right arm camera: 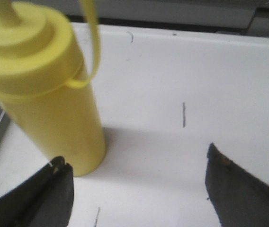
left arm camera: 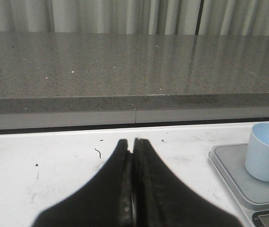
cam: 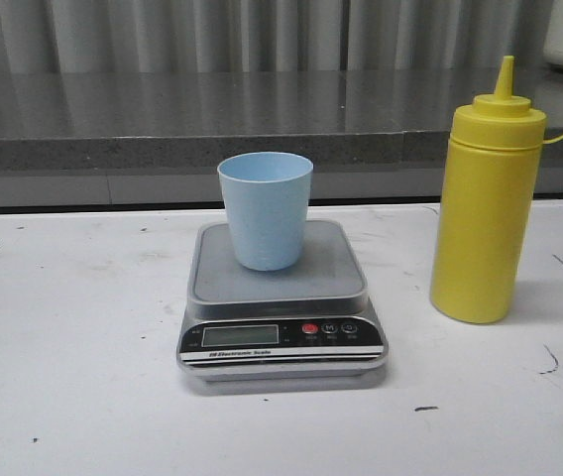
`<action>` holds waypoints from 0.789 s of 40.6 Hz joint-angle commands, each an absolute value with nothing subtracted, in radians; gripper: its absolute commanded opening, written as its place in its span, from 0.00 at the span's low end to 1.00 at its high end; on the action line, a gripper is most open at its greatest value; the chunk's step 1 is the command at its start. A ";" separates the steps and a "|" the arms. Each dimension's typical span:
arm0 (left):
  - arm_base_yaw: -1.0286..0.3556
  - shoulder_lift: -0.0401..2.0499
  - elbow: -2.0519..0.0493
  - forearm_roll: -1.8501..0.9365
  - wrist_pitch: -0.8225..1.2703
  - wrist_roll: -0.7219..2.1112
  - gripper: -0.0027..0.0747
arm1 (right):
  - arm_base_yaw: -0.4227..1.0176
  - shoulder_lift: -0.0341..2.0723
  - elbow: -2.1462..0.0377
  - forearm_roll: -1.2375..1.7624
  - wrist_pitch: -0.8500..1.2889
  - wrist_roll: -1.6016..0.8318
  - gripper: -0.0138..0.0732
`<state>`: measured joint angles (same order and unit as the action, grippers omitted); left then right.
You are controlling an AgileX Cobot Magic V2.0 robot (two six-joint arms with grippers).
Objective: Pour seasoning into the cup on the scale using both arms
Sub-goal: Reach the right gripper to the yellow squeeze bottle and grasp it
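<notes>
The pale blue cup (cam: pixel 266 210) stands upright on the silver-grey scale (cam: pixel 281 307) in the middle of the white table; both show in the left wrist view too, cup (left arm camera: pixel 266 151) on scale (left arm camera: pixel 231 165). The tall yellow seasoning bottle (cam: pixel 487 203) stands upright to the right of the scale, cap on. My left gripper (left arm camera: pixel 130 142) is shut and empty, hovering over bare table left of the scale. My right gripper (right arm camera: pixel 137 158) is open wide, close to the seasoning bottle (right arm camera: pixel 49 90), which stands just beyond one of its fingers (right arm camera: pixel 58 189), not between them. Only a dark bit of the right arm shows in the front view, at the right edge.
A grey stone counter ledge (cam: pixel 212 119) runs along the back of the table, with a curtain behind it. The white table (cam: pixel 73 357) carries small dark scuff marks. A thin yellow cap tether (right arm camera: pixel 89 42) loops off the bottle's neck.
</notes>
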<state>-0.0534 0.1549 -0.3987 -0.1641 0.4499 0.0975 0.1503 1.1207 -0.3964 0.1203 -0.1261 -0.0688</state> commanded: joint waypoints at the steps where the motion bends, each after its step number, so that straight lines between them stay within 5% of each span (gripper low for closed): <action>1: -0.049 0.166 -0.424 -0.174 0.371 0.098 0.01 | 0.216 1.161 -0.352 0.123 -0.359 -0.070 0.84; 32: -0.049 0.166 -0.424 -0.174 0.371 0.098 0.01 | 0.326 1.653 -0.251 0.044 -1.244 0.115 0.84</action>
